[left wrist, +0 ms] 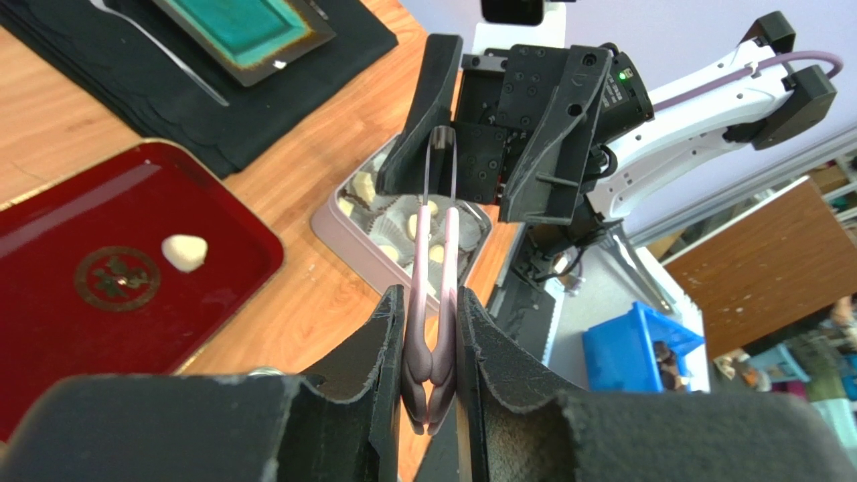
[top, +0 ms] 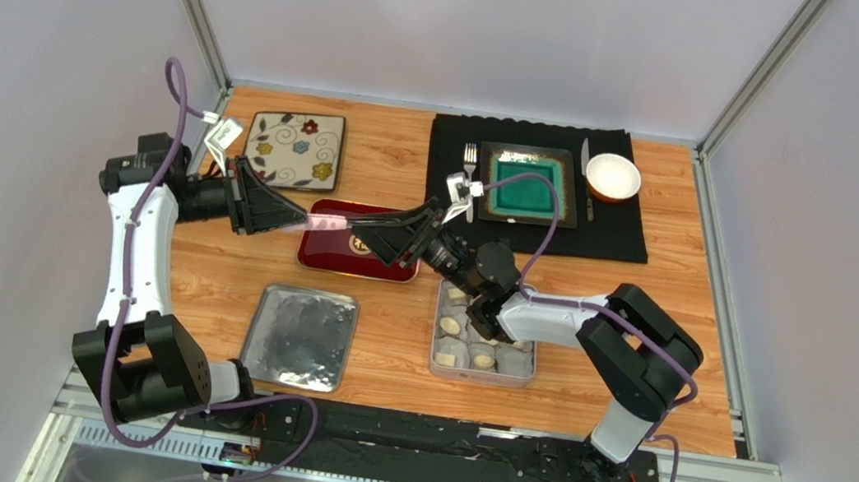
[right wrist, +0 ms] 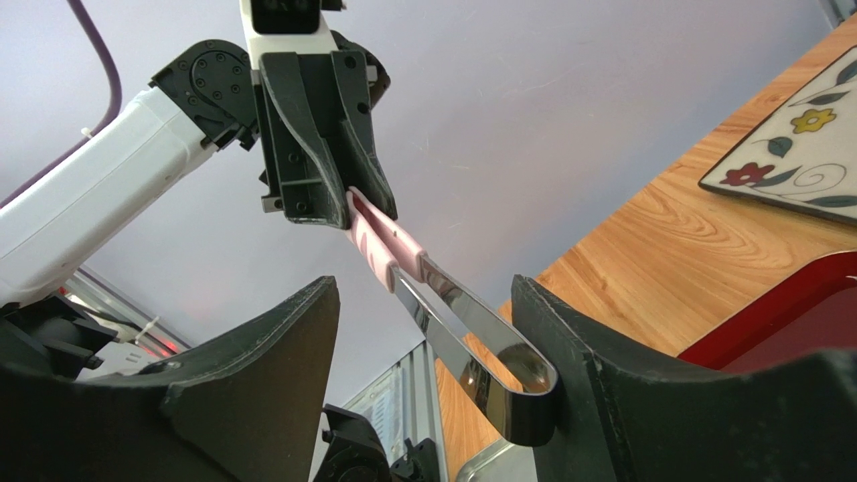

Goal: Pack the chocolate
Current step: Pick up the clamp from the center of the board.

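Note:
My left gripper [left wrist: 431,331] is shut on the pink tips of a pair of tongs [left wrist: 450,241] and holds them level above the red tray [top: 327,255]. The tongs' steel bend [right wrist: 523,387] lies between the spread fingers of my right gripper [right wrist: 422,291], against one finger. The right gripper is open. One cream chocolate [left wrist: 185,251] lies on the red tray. Several more chocolates sit in white paper cups in the metal tin [top: 438,360], for example one chocolate [top: 456,298] at the tin's far end. The right arm covers part of the tin.
The tin's lid [top: 300,336] lies near the front left. A floral plate [top: 295,149] is at the back left. A black mat [top: 622,235] at the back right carries a green plate [top: 525,185], a fork [top: 471,153] and a white bowl [top: 613,176].

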Motion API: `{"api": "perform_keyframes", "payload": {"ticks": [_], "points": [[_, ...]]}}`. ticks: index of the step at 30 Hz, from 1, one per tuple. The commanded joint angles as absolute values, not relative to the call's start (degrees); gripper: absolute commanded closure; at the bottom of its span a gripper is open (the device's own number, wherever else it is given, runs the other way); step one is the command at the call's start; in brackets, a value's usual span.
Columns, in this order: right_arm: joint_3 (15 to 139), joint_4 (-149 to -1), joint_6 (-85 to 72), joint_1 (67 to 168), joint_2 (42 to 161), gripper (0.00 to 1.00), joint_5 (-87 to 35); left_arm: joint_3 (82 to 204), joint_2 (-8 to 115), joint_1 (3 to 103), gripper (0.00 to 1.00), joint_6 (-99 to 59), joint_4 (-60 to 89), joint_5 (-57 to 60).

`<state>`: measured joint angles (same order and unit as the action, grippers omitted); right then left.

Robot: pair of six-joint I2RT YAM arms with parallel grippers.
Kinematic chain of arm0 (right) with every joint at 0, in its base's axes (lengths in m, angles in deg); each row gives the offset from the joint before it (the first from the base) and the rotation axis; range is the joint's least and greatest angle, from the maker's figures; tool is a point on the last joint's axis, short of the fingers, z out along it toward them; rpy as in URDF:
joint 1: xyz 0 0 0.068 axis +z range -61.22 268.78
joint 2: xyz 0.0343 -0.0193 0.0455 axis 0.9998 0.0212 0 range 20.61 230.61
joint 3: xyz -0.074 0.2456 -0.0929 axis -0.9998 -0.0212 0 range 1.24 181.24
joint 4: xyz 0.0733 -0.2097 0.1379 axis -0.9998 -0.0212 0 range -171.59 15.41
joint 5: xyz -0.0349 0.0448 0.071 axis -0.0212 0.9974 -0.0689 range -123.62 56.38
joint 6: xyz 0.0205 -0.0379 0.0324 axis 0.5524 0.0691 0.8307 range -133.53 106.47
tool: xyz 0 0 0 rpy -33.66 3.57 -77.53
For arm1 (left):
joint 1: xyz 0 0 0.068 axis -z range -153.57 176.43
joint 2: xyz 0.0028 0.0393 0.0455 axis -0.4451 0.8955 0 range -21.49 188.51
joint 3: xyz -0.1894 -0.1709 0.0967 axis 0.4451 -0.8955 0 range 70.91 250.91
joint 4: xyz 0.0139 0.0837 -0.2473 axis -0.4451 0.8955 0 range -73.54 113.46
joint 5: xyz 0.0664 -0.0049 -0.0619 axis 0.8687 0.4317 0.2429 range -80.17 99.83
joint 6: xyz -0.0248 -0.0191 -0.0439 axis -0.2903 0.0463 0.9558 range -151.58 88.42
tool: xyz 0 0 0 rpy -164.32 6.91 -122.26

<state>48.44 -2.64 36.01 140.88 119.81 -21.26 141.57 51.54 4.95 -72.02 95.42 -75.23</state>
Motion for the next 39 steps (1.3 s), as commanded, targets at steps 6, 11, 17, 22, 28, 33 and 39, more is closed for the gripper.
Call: {"api": "perform_keyframes", "payload": {"ticks": [6, 11, 17, 22, 28, 33, 39], "points": [[53.01, 11.72, 39.38, 141.96, 121.51, 0.34, -20.61, 145.0, 50.49, 4.46, 1.0, -72.01, 101.63, -91.51], [55.47, 11.81, 42.44, 142.22, 123.18, 0.37, -21.49, 146.84, 51.1, 4.54, 1.0, -71.39, 101.63, -91.6], [57.41, 11.9, 47.03, 142.22, 125.47, 0.4, -22.2, 152.54, 53.21, 4.54, 1.0, -72.62, 101.72, -91.6], [57.4, 11.9, 48.43, 142.22, 125.2, 0.41, -24.04, 154.94, 54.62, 4.46, 1.0, -72.53, 101.72, -91.68], [60.13, 11.81, 48.7, 142.66, 127.22, 0.44, -24.83, 151.78, 54.18, 4.54, 1.0, -72.62, 101.72, -91.51], [61.01, 11.9, 47.38, 143.45, 128.98, 0.41, -25.18, 152.21, 53.48, 4.54, 1.0, -71.83, 101.72, -91.6], [62.07, 11.9, 46.15, 144.15, 131.09, 0.39, -24.13, 154.49, 53.57, 4.45, 1.0, -69.72, 101.72, -91.6]]}}
